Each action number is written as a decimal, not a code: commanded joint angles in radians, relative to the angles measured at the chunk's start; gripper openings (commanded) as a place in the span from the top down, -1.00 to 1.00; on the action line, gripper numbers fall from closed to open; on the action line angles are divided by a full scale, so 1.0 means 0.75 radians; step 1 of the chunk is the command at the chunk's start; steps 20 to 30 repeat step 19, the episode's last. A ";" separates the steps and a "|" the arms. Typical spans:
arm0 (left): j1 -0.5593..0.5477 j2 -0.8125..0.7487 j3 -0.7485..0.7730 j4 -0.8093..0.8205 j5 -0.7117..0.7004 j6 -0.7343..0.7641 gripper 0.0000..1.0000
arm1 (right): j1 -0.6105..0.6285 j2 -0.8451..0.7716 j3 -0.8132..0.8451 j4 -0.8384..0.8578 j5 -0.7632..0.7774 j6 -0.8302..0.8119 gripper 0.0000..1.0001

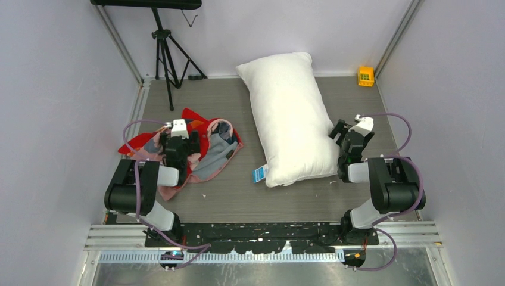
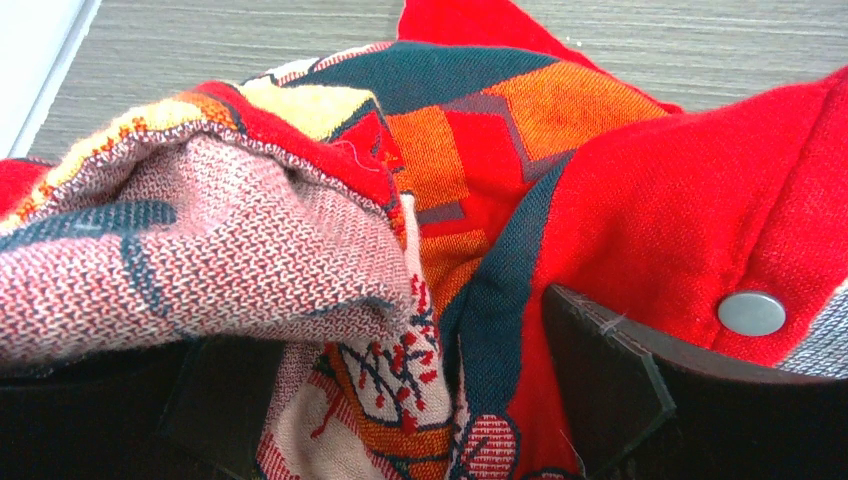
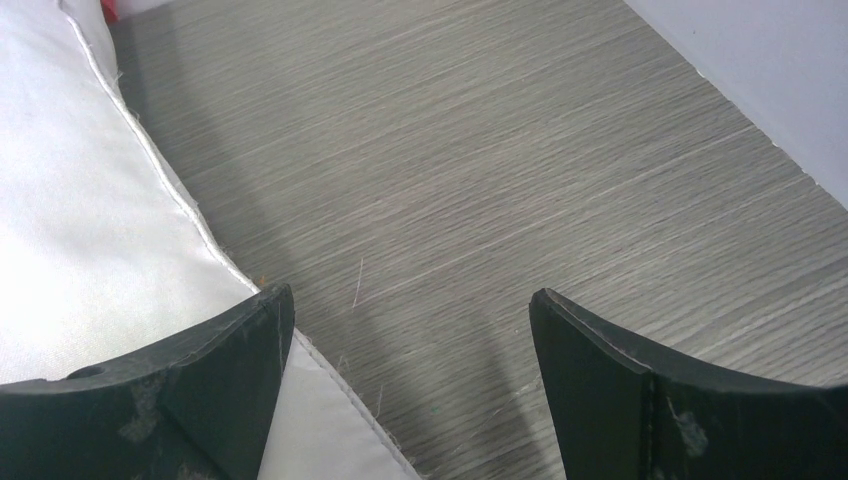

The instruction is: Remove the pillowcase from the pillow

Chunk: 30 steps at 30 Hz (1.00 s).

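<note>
The pillow (image 1: pixel 292 116) lies bare on the grey table, its small blue tag (image 1: pixel 259 174) at the near end. The red printed pillowcase (image 1: pixel 211 149) lies crumpled in a heap to its left, fully off it. My left gripper (image 1: pixel 178 146) sits on the heap. In the left wrist view its jaws stand wide apart (image 2: pixel 415 400) with folds of pillowcase (image 2: pixel 620 190) bunched between them, not pinched. My right gripper (image 1: pixel 351 140) is open and empty at the pillow's right edge. In the right wrist view (image 3: pixel 410 330) its left finger overlaps the pillow's seam (image 3: pixel 100 230).
A yellow block (image 1: pixel 365 75) sits at the far right corner. A black tripod (image 1: pixel 167 53) stands at the far left. Pale walls close in the table on three sides. A metal snap (image 2: pixel 751 313) shows on the pillowcase.
</note>
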 commanded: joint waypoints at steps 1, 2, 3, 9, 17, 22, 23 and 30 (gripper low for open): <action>0.007 0.004 -0.012 0.140 0.008 0.020 -0.98 | 0.001 0.021 -0.030 0.024 0.026 -0.013 -0.87; 0.007 0.004 -0.006 0.122 0.015 0.026 -0.99 | 0.001 0.028 -0.032 0.043 0.027 -0.016 -0.87; 0.007 0.003 0.000 0.116 0.016 0.029 -0.99 | 0.001 0.022 -0.033 0.032 0.025 -0.015 -0.88; 0.007 0.003 -0.001 0.116 0.015 0.029 -0.99 | 0.001 0.024 -0.030 0.030 -0.011 -0.029 -0.88; 0.008 0.008 0.005 0.108 0.016 0.027 -0.99 | 0.001 0.024 -0.027 0.029 -0.014 -0.028 -0.89; 0.009 0.004 0.000 0.112 0.018 0.029 -0.99 | 0.001 0.023 -0.027 0.030 -0.014 -0.028 -0.89; 0.009 0.004 0.000 0.112 0.018 0.029 -0.99 | 0.001 0.023 -0.027 0.030 -0.014 -0.028 -0.89; 0.009 0.004 0.000 0.112 0.018 0.029 -0.99 | 0.001 0.023 -0.027 0.030 -0.014 -0.028 -0.89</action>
